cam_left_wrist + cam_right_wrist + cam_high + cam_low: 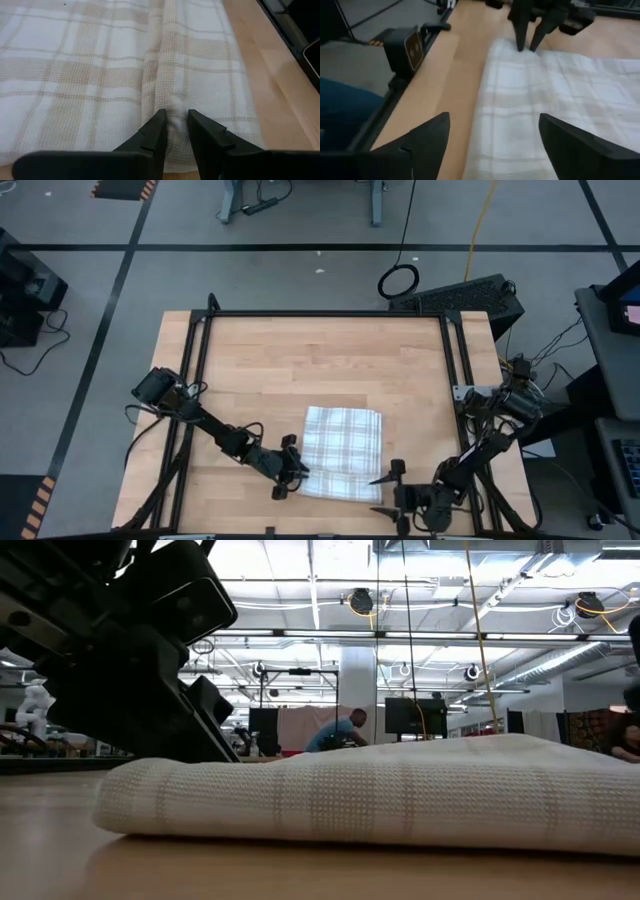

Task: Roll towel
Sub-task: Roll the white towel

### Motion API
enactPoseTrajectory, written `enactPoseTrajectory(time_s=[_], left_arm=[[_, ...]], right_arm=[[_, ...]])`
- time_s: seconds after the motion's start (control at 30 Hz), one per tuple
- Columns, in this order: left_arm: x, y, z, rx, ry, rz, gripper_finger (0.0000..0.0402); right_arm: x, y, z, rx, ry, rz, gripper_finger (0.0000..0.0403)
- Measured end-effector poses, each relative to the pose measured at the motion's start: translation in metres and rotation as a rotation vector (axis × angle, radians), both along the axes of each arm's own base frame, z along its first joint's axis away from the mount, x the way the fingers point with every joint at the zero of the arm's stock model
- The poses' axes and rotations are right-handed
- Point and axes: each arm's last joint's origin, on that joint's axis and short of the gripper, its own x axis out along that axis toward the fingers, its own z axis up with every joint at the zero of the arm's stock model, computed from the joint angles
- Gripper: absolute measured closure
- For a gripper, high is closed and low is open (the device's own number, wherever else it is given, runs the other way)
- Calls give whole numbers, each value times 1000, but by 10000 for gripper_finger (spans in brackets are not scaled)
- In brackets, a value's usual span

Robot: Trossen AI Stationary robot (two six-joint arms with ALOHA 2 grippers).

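Observation:
The towel (342,452), white with a faint check, lies folded in several layers on the wooden table (300,360), near its front edge. In the low view the towel (400,795) is a thick flat pad with a rounded edge. My left gripper (295,472) is at the towel's left near corner, shut on a ridge of cloth. My right gripper (388,490) stands wide open at the towel's right near corner. In the right wrist view my right gripper (495,140) has the towel (555,95) lying between and ahead of its spread fingers. My left gripper pinches a raised ridge of the towel (175,116) between its two fingers, at the towel's left edge by the near corner. The fingers (157,131) slant down from the table's left. The towel lies on the table, slack, with the ridge running away from the fingertips.
Black frame rails (200,380) run along the table's left, far and right sides. Bare wood (320,360) stretches from the towel to the far edge. A small black box (407,47) sits on the rail near my left gripper. A person (338,730) bends over in the room beyond.

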Motion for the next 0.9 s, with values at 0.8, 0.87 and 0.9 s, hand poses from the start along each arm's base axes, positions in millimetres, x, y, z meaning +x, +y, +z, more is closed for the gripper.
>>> enactPoseTrajectory(time_s=[0.8, 0.87, 0.9], left_arm=[[0, 1, -1, -44, 17, 62, 317], [0, 1, -1, -44, 17, 61, 317], [0, 1, -1, -44, 17, 62, 317]], right_arm=[[1, -2, -26, -109, 120, 39, 213], [1, -2, -26, -99, 117, 30, 219], [1, -2, -26, -91, 117, 27, 220]])
